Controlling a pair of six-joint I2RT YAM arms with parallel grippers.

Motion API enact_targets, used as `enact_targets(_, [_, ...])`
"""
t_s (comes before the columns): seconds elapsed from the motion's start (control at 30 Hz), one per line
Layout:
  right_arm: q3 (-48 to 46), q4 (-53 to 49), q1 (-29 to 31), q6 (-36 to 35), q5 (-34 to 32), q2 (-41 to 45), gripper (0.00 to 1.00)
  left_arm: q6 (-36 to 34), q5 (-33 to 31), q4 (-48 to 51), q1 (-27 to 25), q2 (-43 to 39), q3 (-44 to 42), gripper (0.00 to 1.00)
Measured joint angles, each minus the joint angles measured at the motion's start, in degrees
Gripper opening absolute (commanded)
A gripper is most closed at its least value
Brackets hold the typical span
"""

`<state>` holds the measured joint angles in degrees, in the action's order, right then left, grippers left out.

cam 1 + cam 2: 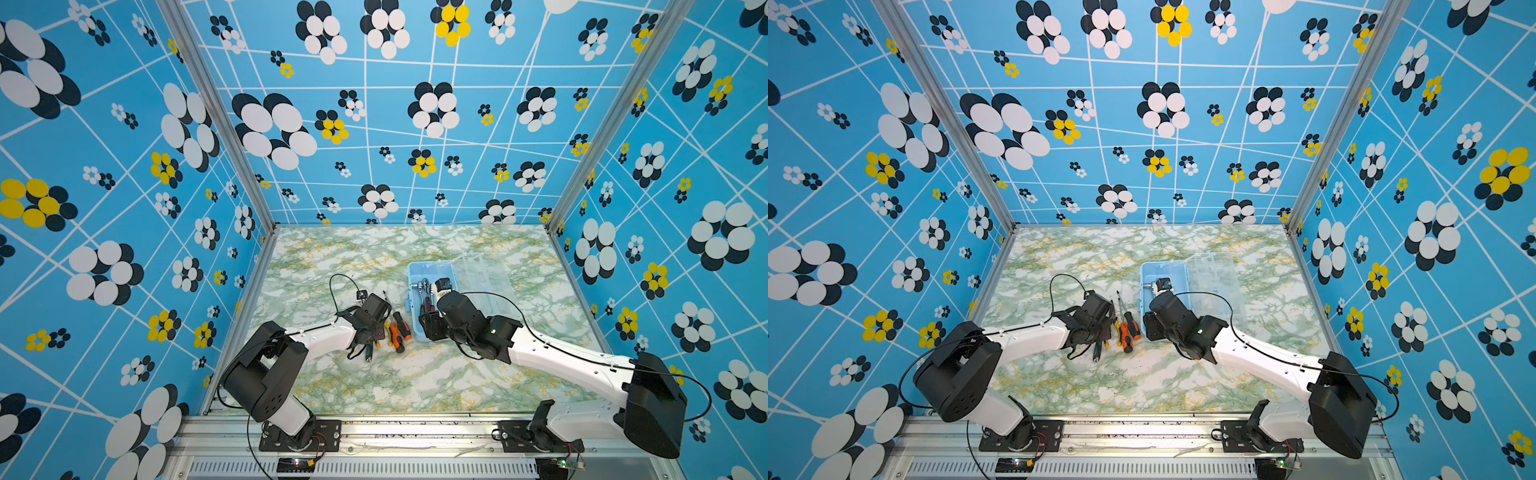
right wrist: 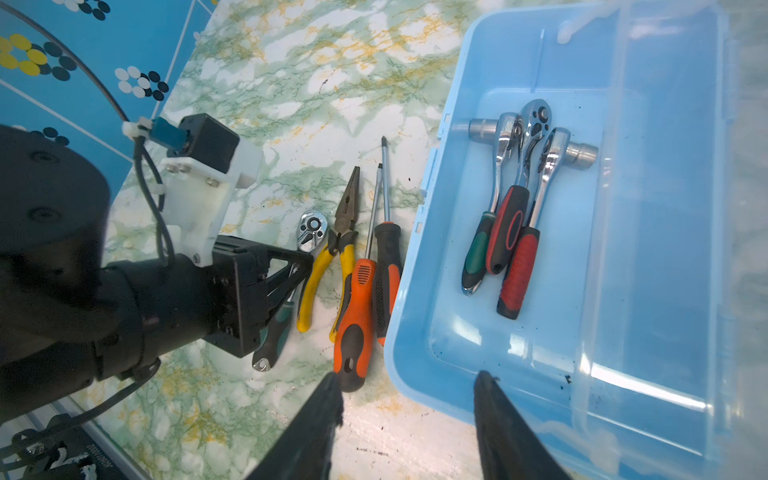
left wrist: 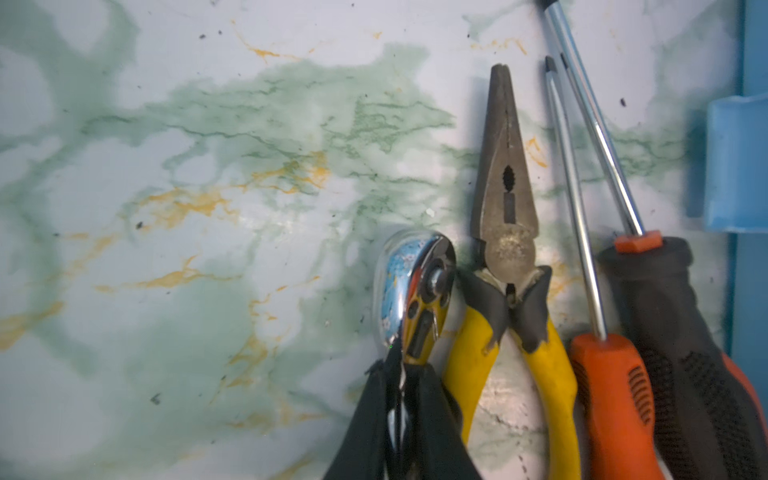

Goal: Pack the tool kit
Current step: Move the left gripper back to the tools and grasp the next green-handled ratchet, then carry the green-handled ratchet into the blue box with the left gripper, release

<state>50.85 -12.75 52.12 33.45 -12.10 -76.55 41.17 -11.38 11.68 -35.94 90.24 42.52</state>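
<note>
My left hand (image 3: pixel 405 370) is clamped narrow on the chrome neck of one green-handled ratchet wrench (image 3: pixel 415 286). Next to it on the worktop (image 3: pixel 208 208) lie one pair of yellow pliers (image 3: pixel 505 199) and two screwdrivers (image 3: pixel 615 395), the outer one just beside the blue box (image 2: pixel 436 249). Three ratchet wrenches (image 2: pixel 509 228) lie together inside the box. My right hand (image 2: pixel 407 386) hangs half-wide and empty, its fingers (image 2: pixel 320 415) straddling the box's rim.

Bright, even light; you get soft shadows.
Glare streaks the chrome ratchet (image 3: pixel 409 286); right beside it, your left pincer (image 3: pixel 405 374) blurs.
</note>
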Motion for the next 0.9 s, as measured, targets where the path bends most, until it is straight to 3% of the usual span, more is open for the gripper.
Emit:
enact_targets(0.27, [0.68, 0.24, -0.02, -0.02, 0.0, -1.36, 0.54, 0.02, -0.42, 1.42, 0.0, 0.46, 1.18, 0.0])
enact_targets(0.47, [0.74, 1.46, -0.85, -0.02, 0.09, -1.36, 0.54, -0.31, -0.44, 8.0, 0.39, -2.27, 2.29, 0.0])
enact_targets(0.7, [0.76, 2.97, -2.95, 0.0, 0.76, -1.27, 0.54, -0.94, 1.42, 14.34, 0.44, -8.92, 10.84, 0.0])
enact_targets(0.9, [0.74, 3.1, -5.16, 0.04, 0.9, 1.29, 0.54, -0.39, 4.59, 14.01, -0.15, -8.15, 18.21, 0.0])
